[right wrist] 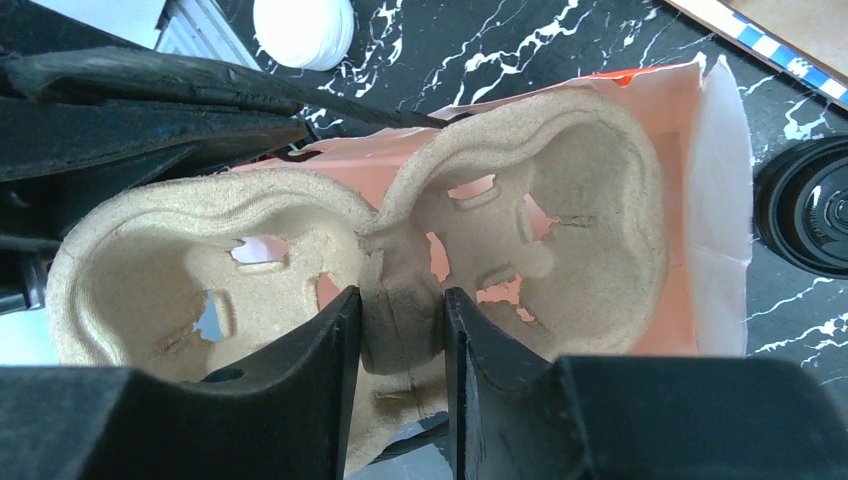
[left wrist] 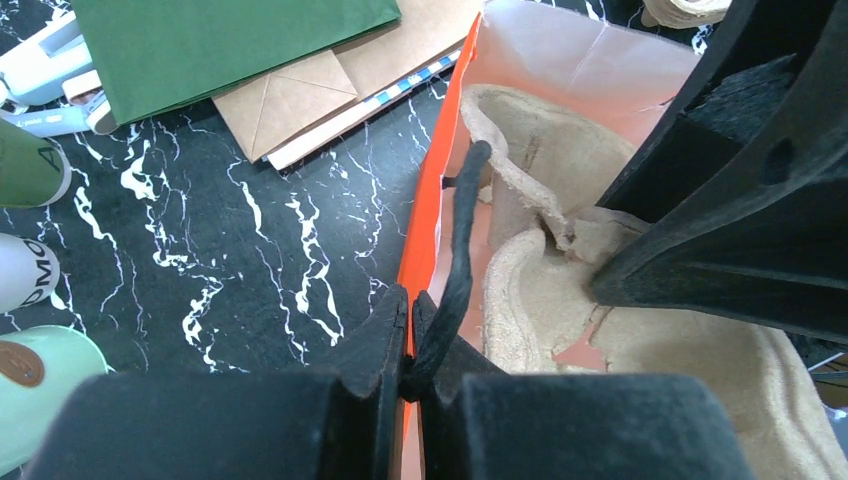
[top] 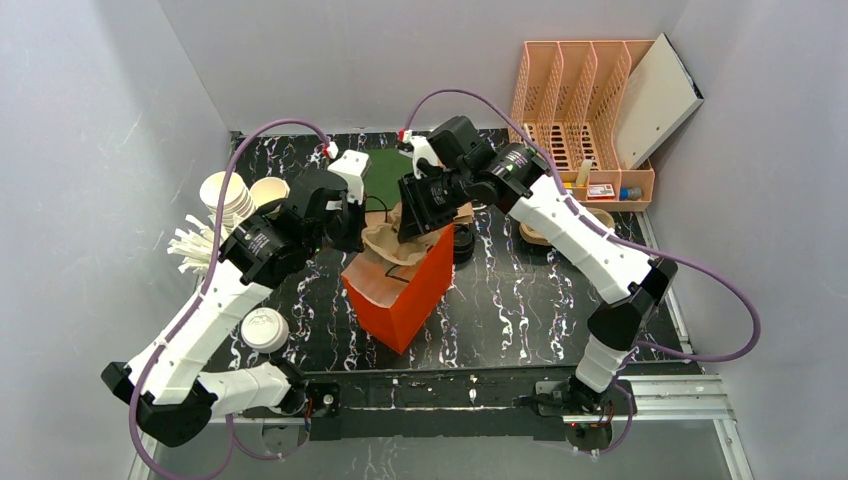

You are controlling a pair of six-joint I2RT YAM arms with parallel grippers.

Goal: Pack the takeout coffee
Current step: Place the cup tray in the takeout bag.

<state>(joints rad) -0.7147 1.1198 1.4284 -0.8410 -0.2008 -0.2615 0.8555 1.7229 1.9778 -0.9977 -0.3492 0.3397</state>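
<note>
An orange paper bag (top: 400, 290) stands open at the middle of the table. My left gripper (left wrist: 410, 330) is shut on the bag's left rim (left wrist: 432, 210), with its black cord handle (left wrist: 462, 240) pinched in too. My right gripper (right wrist: 400, 320) is shut on the centre ridge of a brown pulp cup carrier (right wrist: 560, 200). The carrier (top: 392, 243) sits at the bag's mouth, partly inside it. A short stack of black cup lids stands on the table just right of the bag, apart from both grippers.
White paper cups (top: 228, 197) and a lidless cup (top: 268, 190) stand at the far left, with white sticks (top: 190, 250) beside them. A white lid (top: 265, 328) lies near the left arm. Flat green (left wrist: 230, 40) and brown (left wrist: 330, 90) bags lie behind. A peach organizer (top: 580, 110) stands back right.
</note>
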